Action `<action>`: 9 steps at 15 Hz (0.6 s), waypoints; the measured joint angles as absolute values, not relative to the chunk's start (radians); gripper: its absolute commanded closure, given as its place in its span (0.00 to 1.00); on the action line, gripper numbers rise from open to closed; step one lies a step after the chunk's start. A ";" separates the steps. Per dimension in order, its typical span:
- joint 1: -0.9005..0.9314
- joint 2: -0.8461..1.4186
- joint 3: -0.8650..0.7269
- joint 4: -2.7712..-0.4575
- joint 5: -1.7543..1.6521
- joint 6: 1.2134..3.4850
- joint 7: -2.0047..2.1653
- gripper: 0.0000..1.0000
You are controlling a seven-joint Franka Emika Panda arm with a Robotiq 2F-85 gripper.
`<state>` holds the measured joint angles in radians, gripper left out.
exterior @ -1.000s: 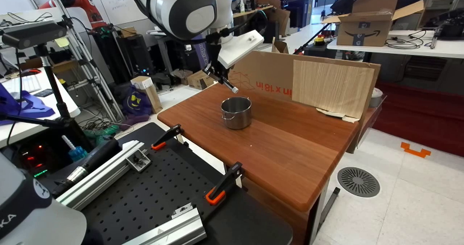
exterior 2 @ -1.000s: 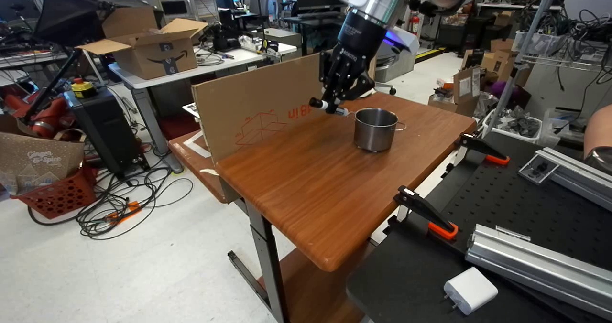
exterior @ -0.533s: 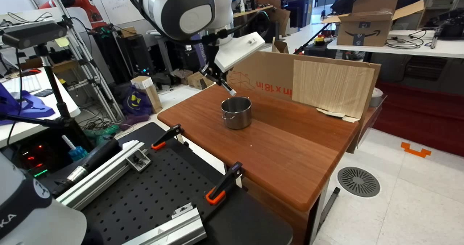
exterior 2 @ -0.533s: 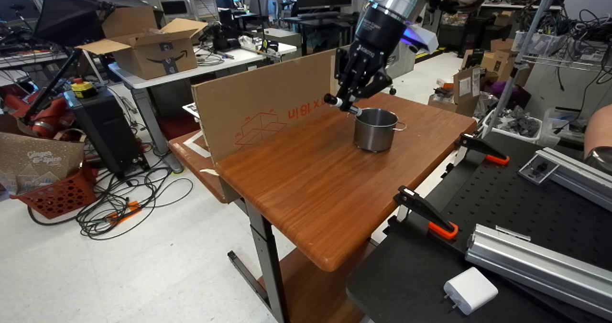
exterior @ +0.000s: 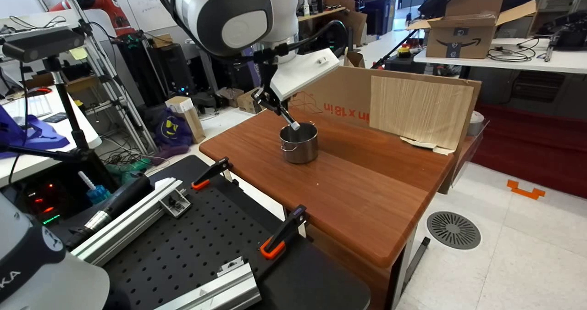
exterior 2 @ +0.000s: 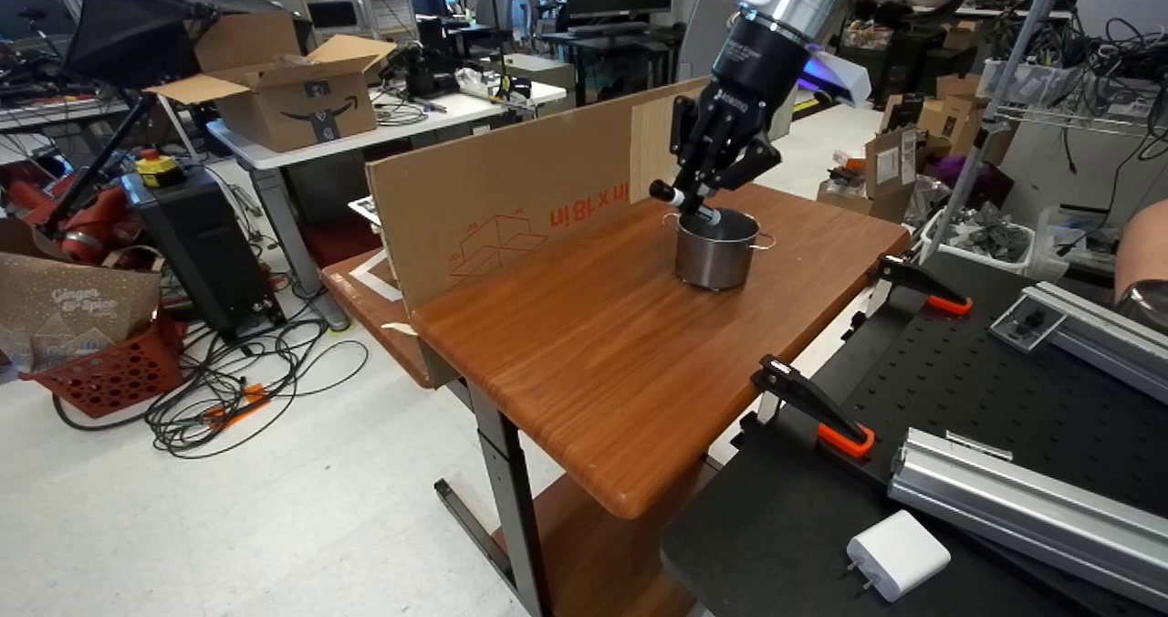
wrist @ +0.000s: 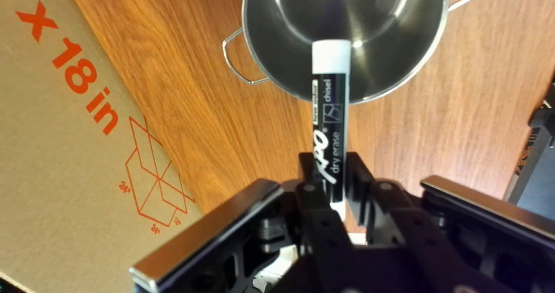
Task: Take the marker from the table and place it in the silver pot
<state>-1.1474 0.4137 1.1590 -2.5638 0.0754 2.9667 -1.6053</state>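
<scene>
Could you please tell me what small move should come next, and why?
I'd probably ease the gripper toward the middle of the silver pot before releasing: in the wrist view, only the far part of the dry-erase marker overlaps the pot's opening, while the gripped part shows against the table, so it might tip out.

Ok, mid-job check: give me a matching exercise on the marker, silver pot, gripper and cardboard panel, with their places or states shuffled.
Things
1 marker
2 silver pot
3 gripper
4 cardboard panel

Places or states
A standing upright on the table
B closed, holding something
C bearing red print
D tilted, white end at the silver pot's mouth

Pairs: 1-D, 2-A, 3-B, 4-C
</scene>
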 measured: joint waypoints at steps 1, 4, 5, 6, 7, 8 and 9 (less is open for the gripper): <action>-1.152 0.414 1.159 -2.564 0.075 2.966 -1.605 0.95; -1.159 0.414 1.157 -2.564 0.075 2.963 -1.604 0.95; -1.160 0.414 1.154 -2.564 0.075 2.961 -1.604 0.95; -1.160 0.414 1.151 -2.564 0.075 2.960 -1.604 0.95; -1.161 0.414 1.146 -2.564 0.075 2.957 -1.604 0.95; -1.161 0.414 1.141 -2.564 0.075 2.955 -1.604 0.95; -1.161 0.414 1.133 -2.564 0.075 2.950 -1.604 0.95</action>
<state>-1.1613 0.4142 1.1331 -2.5640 0.0753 2.9505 -1.6038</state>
